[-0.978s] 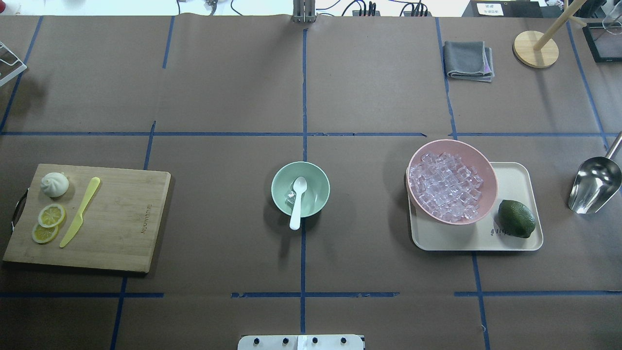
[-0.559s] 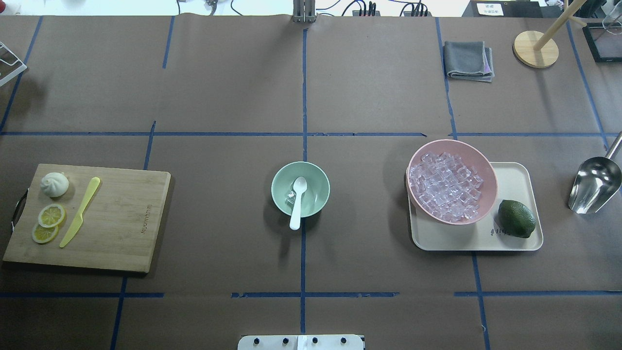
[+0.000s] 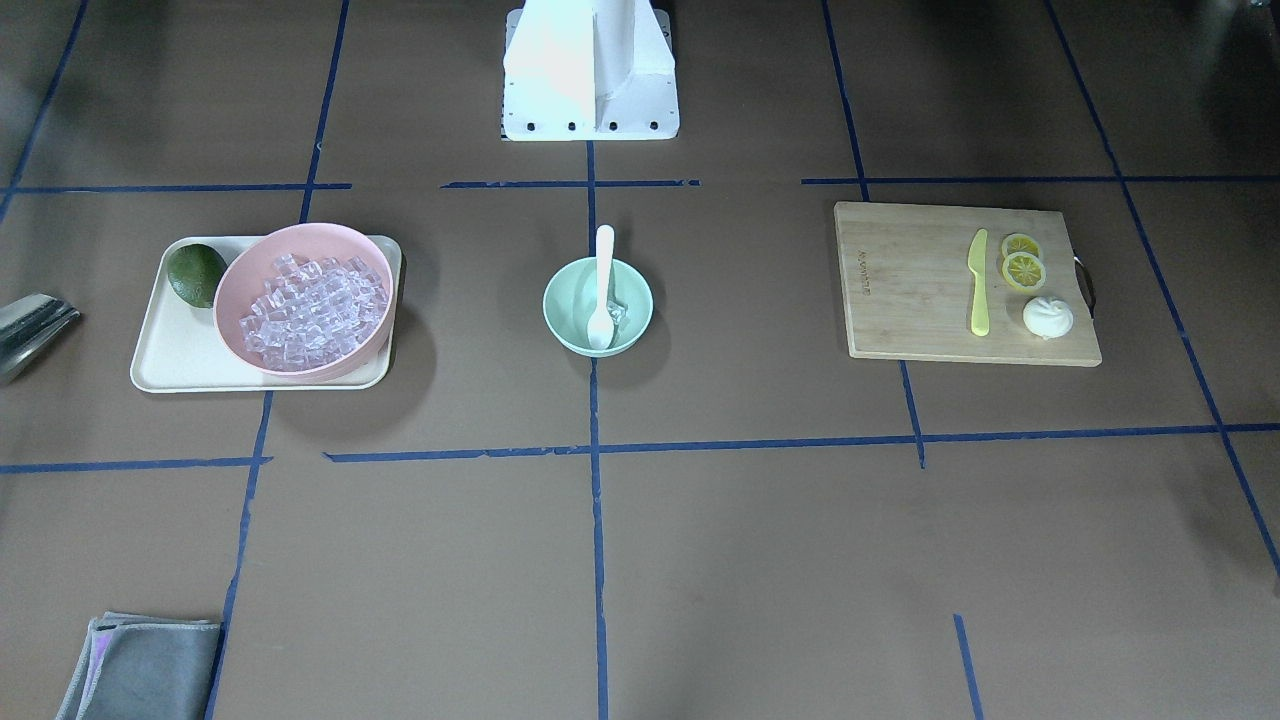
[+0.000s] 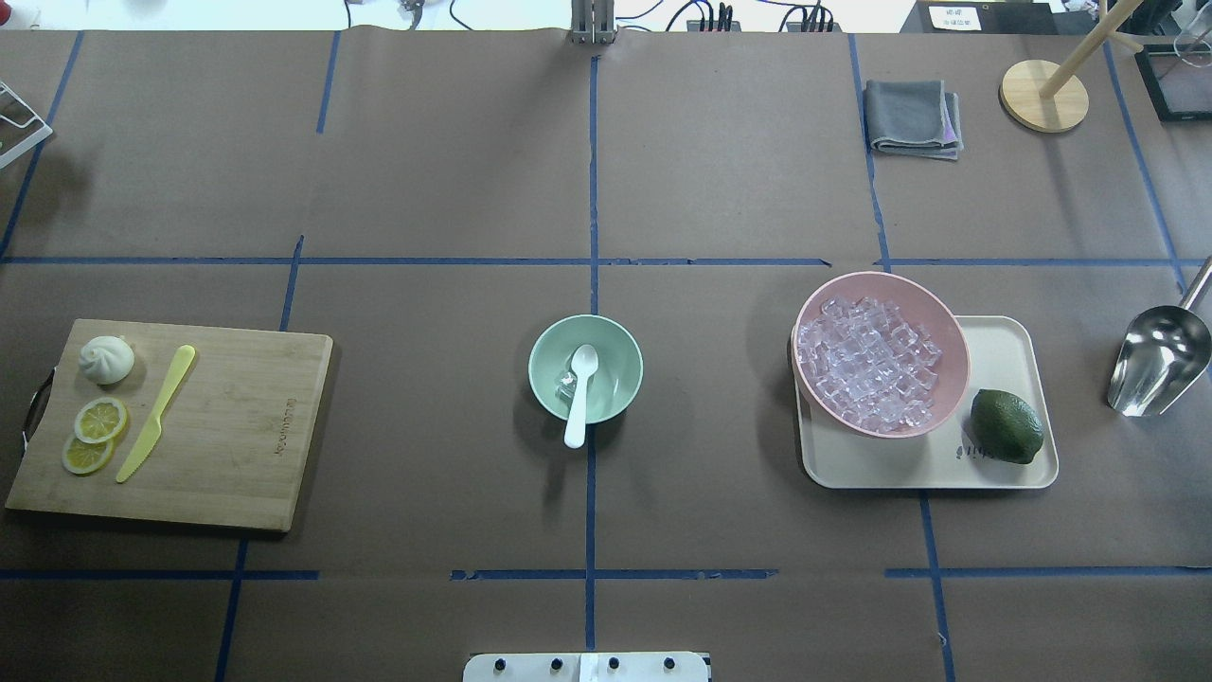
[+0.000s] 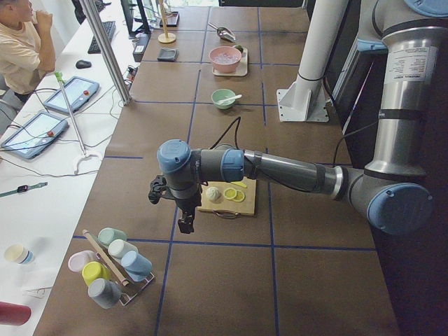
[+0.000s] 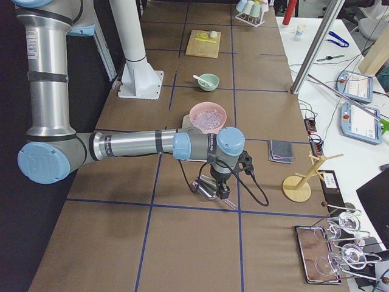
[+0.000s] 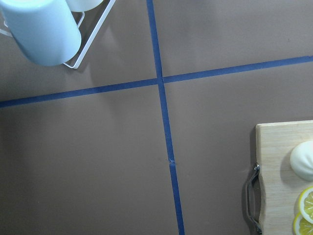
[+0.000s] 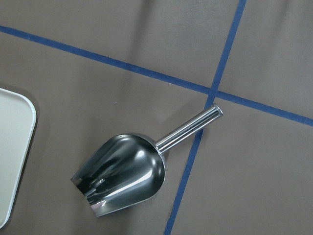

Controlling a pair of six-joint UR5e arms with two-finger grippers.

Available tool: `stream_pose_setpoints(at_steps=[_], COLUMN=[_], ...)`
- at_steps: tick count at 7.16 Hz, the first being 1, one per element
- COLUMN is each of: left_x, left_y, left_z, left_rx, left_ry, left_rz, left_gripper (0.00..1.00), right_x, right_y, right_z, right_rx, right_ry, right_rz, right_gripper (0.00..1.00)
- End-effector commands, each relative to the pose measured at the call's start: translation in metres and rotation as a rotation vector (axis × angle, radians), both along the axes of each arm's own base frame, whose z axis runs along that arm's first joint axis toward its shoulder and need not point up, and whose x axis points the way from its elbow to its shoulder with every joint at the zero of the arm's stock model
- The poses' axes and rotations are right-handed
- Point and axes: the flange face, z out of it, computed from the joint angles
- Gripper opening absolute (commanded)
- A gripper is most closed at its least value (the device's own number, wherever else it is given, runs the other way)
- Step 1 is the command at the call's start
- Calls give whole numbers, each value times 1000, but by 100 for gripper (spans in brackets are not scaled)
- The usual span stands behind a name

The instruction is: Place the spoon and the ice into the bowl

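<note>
The mint-green bowl [image 4: 606,339] stands at the table's middle and also shows in the front view [image 3: 570,310]. The white spoon [image 4: 579,398] lies in it, scoop inside, handle over the near rim. A little clear ice [image 4: 566,385] lies in the bowl beside the scoop. Several more ice cubes [image 4: 866,365] fill the pink bowl [image 4: 952,332]. My left gripper [image 5: 186,222] hangs off the table's left end, past the cutting board; I cannot tell if it is open. My right gripper [image 6: 223,191] hangs over the metal scoop [image 6: 205,187]; I cannot tell its state.
A wooden cutting board [image 4: 237,426] at the left carries a yellow-green knife [image 4: 156,412], lemon slices [image 4: 99,420] and a bun [image 4: 106,359]. A beige tray [image 4: 1004,350] holds the pink bowl and an avocado [image 4: 1007,426]. The steel scoop [image 4: 1160,360], grey cloth [image 4: 912,116] and wooden stand [image 4: 1043,95] are at the right.
</note>
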Motion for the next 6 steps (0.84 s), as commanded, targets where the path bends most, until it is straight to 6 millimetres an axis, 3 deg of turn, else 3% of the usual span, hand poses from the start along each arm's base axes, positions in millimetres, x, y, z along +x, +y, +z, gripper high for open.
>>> stream_pose_setpoints(at_steps=[1, 2, 4, 6], left_x=[1, 3, 12, 13], left_y=[0, -4, -4, -7], left_z=[-9, -2, -8, -15], left_rx=[17, 13, 37, 55], left_ry=[-5, -10, -4, -3], left_rz=[3, 8, 21, 25], left_gripper=[100, 100, 100, 100], right_x=[-8, -8, -8, -8], right_y=[-9, -12, -13, -19], right_z=[-7, -11, -7, -16], right_rx=[30, 42, 35, 55], right_ry=[-4, -3, -4, -5], right_rz=[-14, -11, -13, -14], right_gripper=[100, 100, 100, 100])
